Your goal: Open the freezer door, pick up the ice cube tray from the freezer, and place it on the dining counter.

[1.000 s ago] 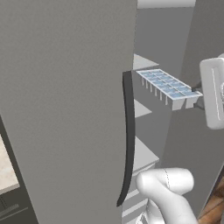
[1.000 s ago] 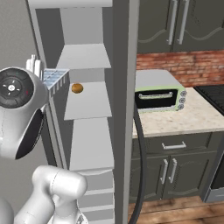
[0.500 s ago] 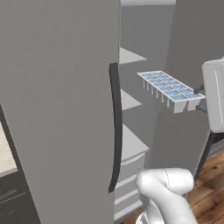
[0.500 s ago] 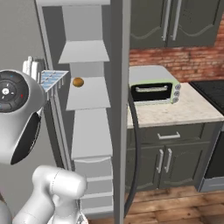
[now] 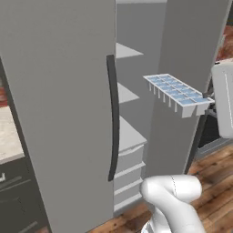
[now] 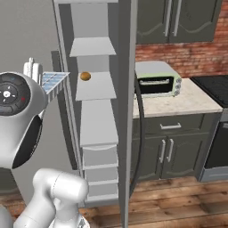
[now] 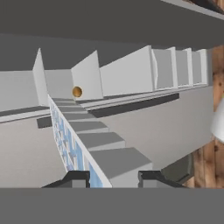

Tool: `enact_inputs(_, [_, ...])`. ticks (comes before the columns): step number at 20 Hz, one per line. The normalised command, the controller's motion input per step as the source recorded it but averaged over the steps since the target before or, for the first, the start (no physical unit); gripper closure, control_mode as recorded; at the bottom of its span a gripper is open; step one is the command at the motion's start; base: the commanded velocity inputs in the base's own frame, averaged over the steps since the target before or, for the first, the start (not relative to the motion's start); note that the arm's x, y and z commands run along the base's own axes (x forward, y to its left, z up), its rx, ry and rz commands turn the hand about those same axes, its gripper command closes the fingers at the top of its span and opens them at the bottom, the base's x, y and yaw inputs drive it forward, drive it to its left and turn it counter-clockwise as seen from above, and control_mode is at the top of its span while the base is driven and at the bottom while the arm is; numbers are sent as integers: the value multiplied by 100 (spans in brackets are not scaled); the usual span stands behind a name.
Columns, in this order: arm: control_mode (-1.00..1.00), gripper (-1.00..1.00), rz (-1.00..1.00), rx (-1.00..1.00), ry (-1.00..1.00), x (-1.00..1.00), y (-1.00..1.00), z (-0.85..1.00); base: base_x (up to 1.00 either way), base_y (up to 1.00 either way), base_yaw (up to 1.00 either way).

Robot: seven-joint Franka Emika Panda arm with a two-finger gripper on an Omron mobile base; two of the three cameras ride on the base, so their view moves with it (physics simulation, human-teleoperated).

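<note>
My gripper (image 7: pixel 113 178) is shut on one end of the ice cube tray (image 7: pixel 81 144), a pale blue-white grid that runs away from the fingertips. The tray (image 5: pixel 177 93) hangs level in the air in front of the open freezer (image 5: pixel 127 136), outside its light grey shelves. The hand sits at the tray's right end in the left base view. In the right base view the gripper (image 6: pixel 38 75) holds the tray (image 6: pixel 53 81) left of the shelves. The freezer door (image 6: pixel 127 98) stands open, edge-on, its dark handle (image 6: pixel 140 133) facing right. The dining counter is out of view.
The neighbouring grey door (image 5: pixel 59 91) is closed, with its own dark handle (image 5: pixel 112 118). A small orange item (image 6: pixel 85 76) lies on a freezer shelf. Right of the open door a stone counter (image 6: pixel 196 100) carries a toaster oven (image 6: pixel 158 80). A stove (image 6: pixel 218 84) stands beyond.
Both base views have shifted, so the base has moved: the freezer sits further left in the left view. The tray stays in the shut gripper at the same height.
</note>
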Motion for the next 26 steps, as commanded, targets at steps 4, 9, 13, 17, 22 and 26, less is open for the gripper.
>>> enact_inputs(4, [100, 100, 0, 0, 0, 0, 0, 0, -61, 31, 0])
enact_inputs(9, [100, 100, 0, 0, 0, 0, 0, 0, -50, 41, 0])
enact_inputs(13, [100, 100, 0, 0, 0, 0, 0, 0, -35, 63, -12])
enact_inputs(17, [100, 100, 0, 0, 0, 0, 0, 0, -25, 56, -27])
enact_inputs(22, [100, 100, 0, 0, 0, 0, 0, 0, -42, 27, -46])
enact_inputs(26, [100, 100, 0, 0, 0, 0, 0, 0, -54, 16, -55])
